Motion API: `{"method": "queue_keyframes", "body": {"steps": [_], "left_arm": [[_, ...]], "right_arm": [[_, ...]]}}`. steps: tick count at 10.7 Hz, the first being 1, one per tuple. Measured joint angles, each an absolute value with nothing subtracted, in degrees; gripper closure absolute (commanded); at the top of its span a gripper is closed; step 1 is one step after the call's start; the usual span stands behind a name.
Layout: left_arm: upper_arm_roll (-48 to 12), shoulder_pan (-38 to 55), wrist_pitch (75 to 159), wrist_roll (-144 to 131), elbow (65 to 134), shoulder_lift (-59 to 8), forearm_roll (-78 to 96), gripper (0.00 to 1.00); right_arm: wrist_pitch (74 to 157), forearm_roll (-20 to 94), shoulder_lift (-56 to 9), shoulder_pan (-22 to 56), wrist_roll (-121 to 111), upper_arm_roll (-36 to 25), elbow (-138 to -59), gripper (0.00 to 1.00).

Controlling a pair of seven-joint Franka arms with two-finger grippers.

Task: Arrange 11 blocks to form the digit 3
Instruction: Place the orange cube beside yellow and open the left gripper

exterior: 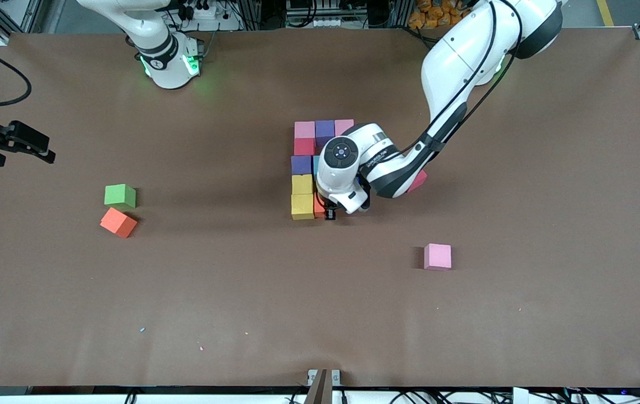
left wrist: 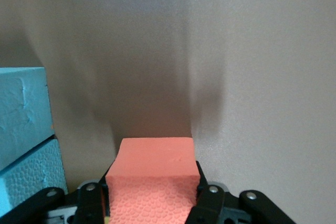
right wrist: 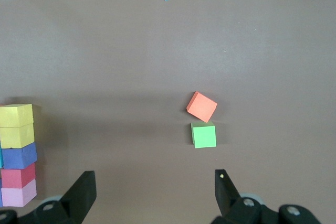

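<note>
Foam, an orange matte cube (left wrist: pixel 152 182), is sitting clamped in the left claw (exterior: pixel 331 212) beside the yellow cube (exterior: pixel 302 206) ending the blocky figure, while the right claw (right wrist: pixel 155 190) is waiting wide.

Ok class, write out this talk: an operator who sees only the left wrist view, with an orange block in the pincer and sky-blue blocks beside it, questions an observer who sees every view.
Operator: Where is my block against the figure?
Observer: The left pincer is shut on the held orange block, beside the yellow block at the figure's end nearest the front camera.
Operator: What lies loose?
Observer: A pink block lies nearer the front camera than the figure. A green cube and a second orange block lie toward the right arm's end, where the open right pincer waits.
</note>
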State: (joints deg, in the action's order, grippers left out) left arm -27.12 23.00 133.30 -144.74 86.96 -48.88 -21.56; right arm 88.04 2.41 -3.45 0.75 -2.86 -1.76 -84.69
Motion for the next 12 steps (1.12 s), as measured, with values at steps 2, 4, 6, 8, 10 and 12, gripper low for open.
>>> {"method": "queue_keyframes", "body": {"steps": [2,4,6,8,10,12], "left_arm": [[-27.1,23.0,133.3,-144.6,87.0,-48.9,-21.6,0.0],[-27.1,23.1,133.3,-144.2,87.0,-48.9,-21.7,0.0],[-27.1,23.2,133.2,-144.1,86.6,-48.9,-21.7,0.0],[-27.4,23.1,132.1,-143.6,86.0,-48.1,-21.7,0.0],[-29.3,21.4,129.5,-143.0,85.4,-45.8,-21.7,0.0],[-34.3,15.5,125.5,-139.4,85.4,-43.7,-21.7,0.0]], "right_arm": [[87.9,2.4,-3.5,0.7,-2.9,-1.8,-84.7,0.0],[87.0,2.4,-3.5,0.7,-2.9,-1.8,-84.7,0.0],[85.9,2.4,-3.4,0.7,-2.9,-1.8,-84.6,0.0],[85.5,2.4,-3.4,0.7,-2.9,-1.8,-84.6,0.0],[85.3,2.4,-3.4,0.7,-2.9,-1.9,-84.6,0.0],[85.3,2.4,-3.4,0.7,-2.9,-1.9,-84.5,0.0]]}}
